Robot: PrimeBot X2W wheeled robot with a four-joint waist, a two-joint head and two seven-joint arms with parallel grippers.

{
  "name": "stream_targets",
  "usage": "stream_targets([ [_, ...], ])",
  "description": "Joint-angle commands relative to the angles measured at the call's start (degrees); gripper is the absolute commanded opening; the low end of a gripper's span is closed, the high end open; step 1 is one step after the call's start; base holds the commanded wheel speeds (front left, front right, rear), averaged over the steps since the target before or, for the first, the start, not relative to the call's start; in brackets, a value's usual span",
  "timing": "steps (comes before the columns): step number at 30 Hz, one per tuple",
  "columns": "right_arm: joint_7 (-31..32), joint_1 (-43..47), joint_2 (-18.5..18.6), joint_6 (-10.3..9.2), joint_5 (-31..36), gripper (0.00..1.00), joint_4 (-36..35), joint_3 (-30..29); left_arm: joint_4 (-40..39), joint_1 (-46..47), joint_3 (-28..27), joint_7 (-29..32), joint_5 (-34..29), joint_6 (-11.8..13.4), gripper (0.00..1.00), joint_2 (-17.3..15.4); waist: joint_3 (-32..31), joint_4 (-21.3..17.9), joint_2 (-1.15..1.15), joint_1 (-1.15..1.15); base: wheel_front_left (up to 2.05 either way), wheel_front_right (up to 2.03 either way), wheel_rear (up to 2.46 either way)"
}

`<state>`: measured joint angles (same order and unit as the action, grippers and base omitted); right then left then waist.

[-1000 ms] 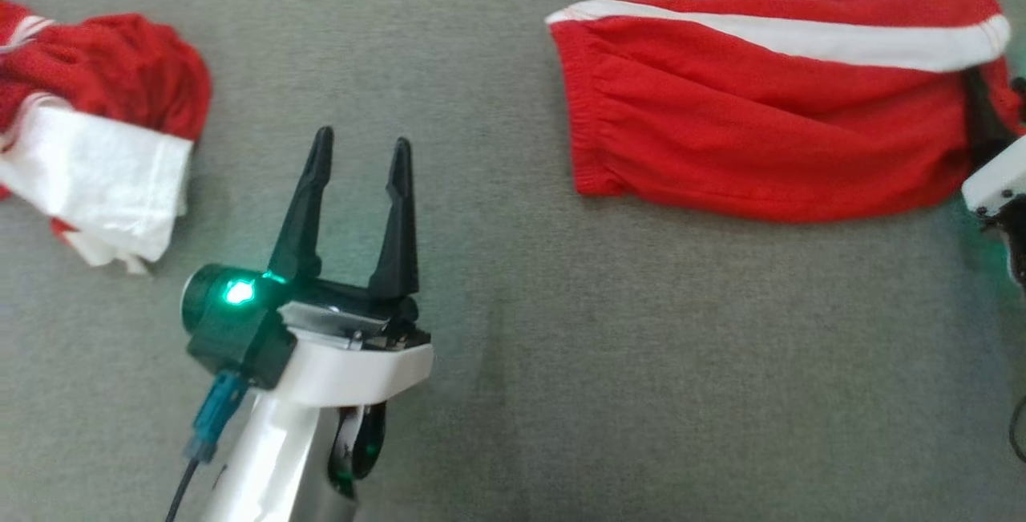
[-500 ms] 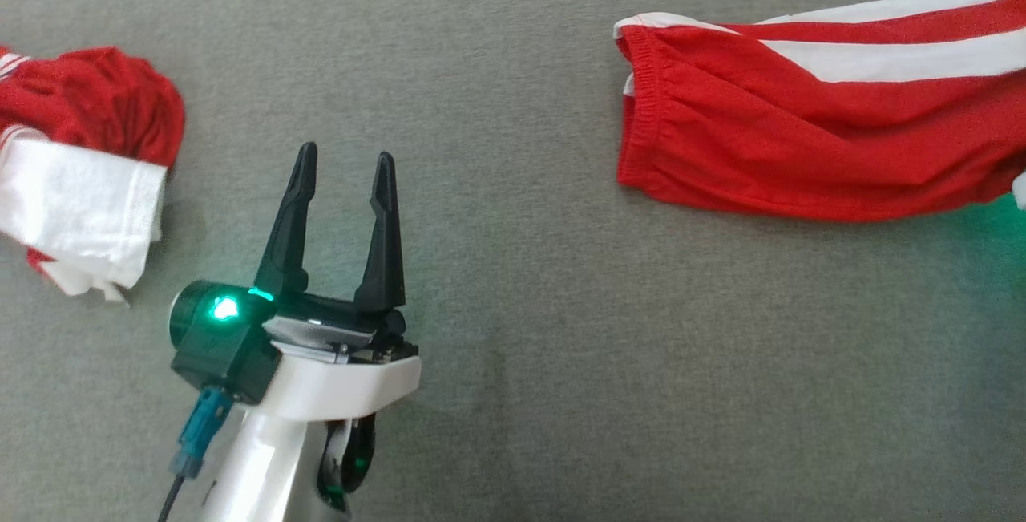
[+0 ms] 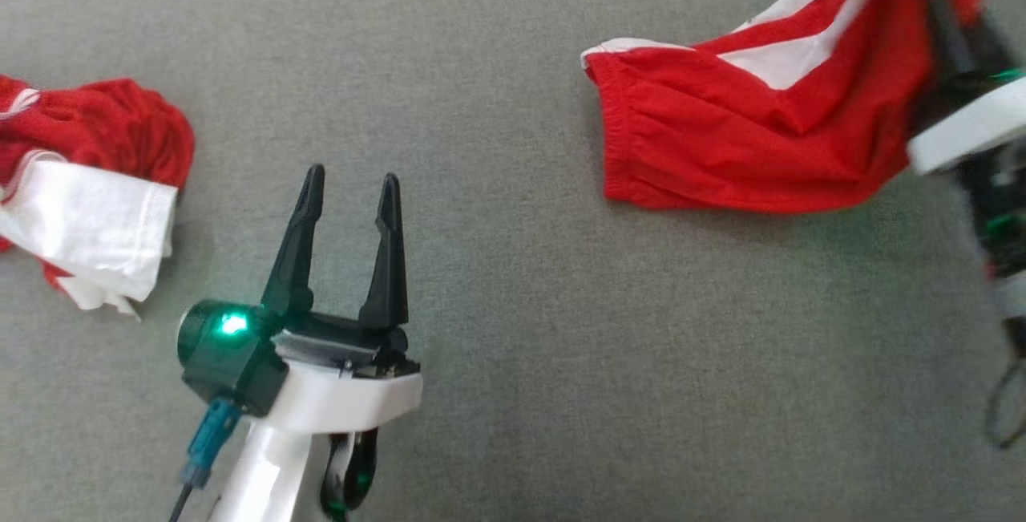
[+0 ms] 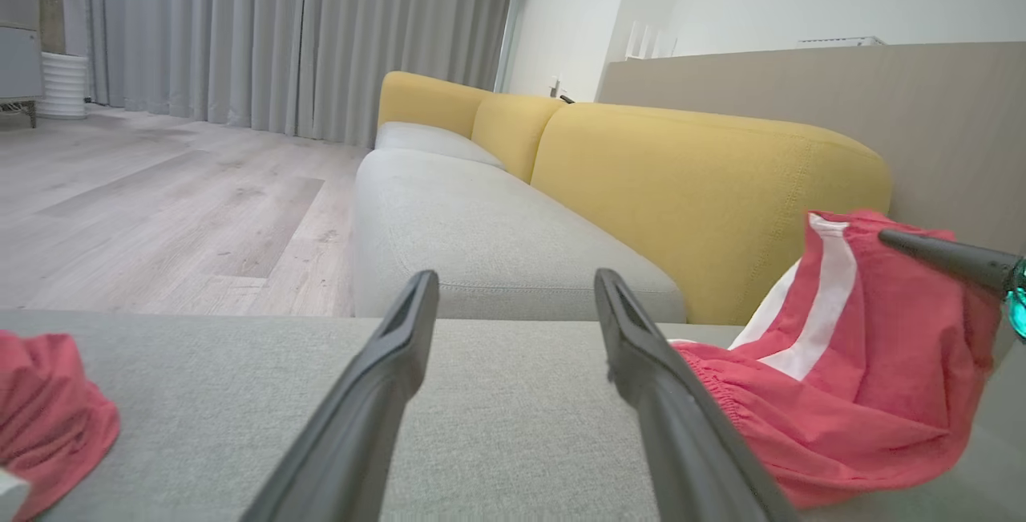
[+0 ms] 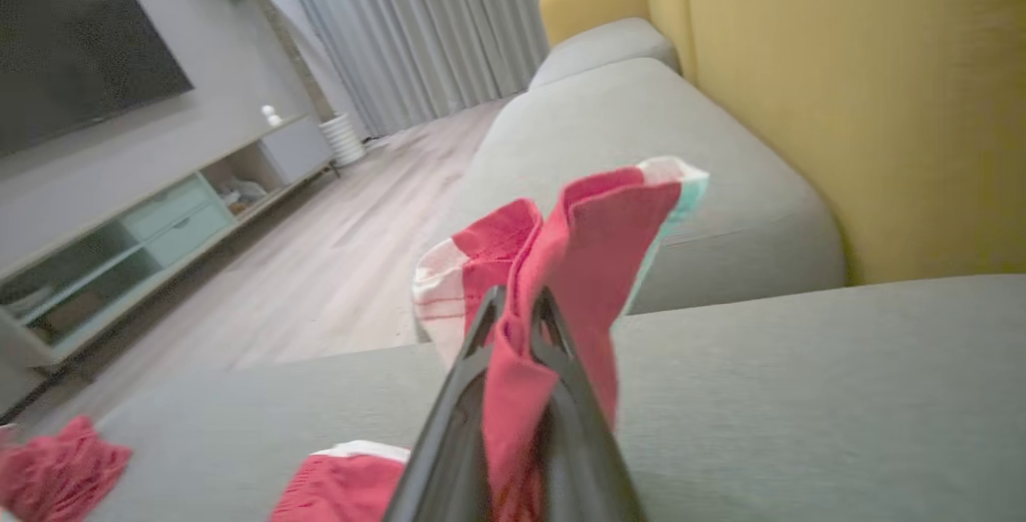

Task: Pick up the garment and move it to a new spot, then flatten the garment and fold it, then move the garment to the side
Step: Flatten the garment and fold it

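Red shorts (image 3: 721, 153): upper right of the head view. The waistband end lies on the grey cushion (image 3: 513, 345) and the other end is held up.
Right gripper (image 5: 519, 301): clamped on that raised end; we judge this is the fold over toward the waistband end.
Left gripper (image 3: 353, 177): fingers apart and empty, lower left; not needed yet, we think.
Crumpled red-and-white garment (image 3: 88, 185): left edge, well apart.

The garment (image 3: 721, 145) is showing bright red, with white stripes running along it. Left of the garment, a crumpled cloth (image 3: 88, 177) is showing the same red beside a plain white panel. Beneath the garment, the surface (image 3: 561, 362) is showing an even grey weave. The left gripper (image 3: 353, 179), left of the garment, is showing black fingers (image 3: 296, 249), a white casing (image 3: 345, 394), a light (image 3: 232, 323) glowing green and a blue plug (image 3: 207, 442). Behind the garment, the sofa (image 4: 705, 177) is showing mustard-yellow backs over pale grey seats.
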<state>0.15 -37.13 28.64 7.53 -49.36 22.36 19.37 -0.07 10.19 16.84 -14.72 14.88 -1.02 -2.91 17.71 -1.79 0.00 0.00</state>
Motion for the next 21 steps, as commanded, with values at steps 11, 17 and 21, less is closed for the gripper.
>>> stream_targets([
  [11,2.29,5.70,-15.71,-0.04,8.56,1.00,-2.95,7.38,-2.31,-0.57,-0.34,-0.28,2.63,1.21,1.00,0.03,-1.15,3.48,0.00,0.00,0.00,0.00,0.00],
  [17,-5.48,8.10,-16.00,-0.04,8.89,1.00,-4.34,5.18,-2.74,-0.94,-0.24,-0.28,3.27,1.98,1.00,0.03,-1.85,5.88,0.00,0.00,0.00,0.00,0.00],
  [21,-10.52,11.12,-12.11,-0.04,12.59,1.00,-5.28,-1.49,-3.00,-2.39,-1.22,-0.28,3.31,2.36,1.00,0.03,-2.98,6.50,0.00,0.00,0.00,0.00,0.00],
])
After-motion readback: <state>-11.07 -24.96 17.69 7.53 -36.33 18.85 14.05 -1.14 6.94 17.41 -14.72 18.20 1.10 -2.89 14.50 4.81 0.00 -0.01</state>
